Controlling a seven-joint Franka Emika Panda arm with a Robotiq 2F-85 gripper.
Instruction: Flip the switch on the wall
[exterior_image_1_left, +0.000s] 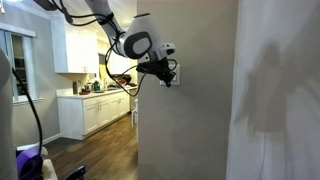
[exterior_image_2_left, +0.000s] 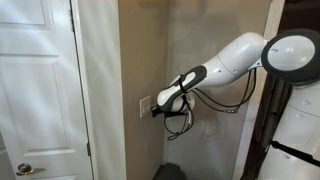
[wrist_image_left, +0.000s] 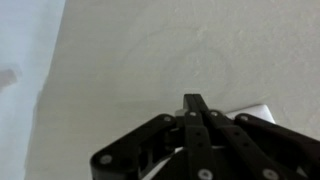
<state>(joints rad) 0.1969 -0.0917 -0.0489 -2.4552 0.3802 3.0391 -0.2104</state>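
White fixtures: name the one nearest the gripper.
The switch plate on the wall, right at the gripper; the door and kitchen cabinets stand well away.

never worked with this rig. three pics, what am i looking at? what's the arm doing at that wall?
It is one robot arm with a gripper at its end. Two pictures come from cameras standing in the room, seeing the same side of the wall from different angles. The third is from a camera on the wrist, looking along the gripper at the wall.

In both exterior views the gripper is pressed up to the switch, a small white plate on the wall. The wrist view shows the jaws closed together into one tip, with a corner of the switch beside it. Nothing is held. Behind are kitchen cabinets and a white door.
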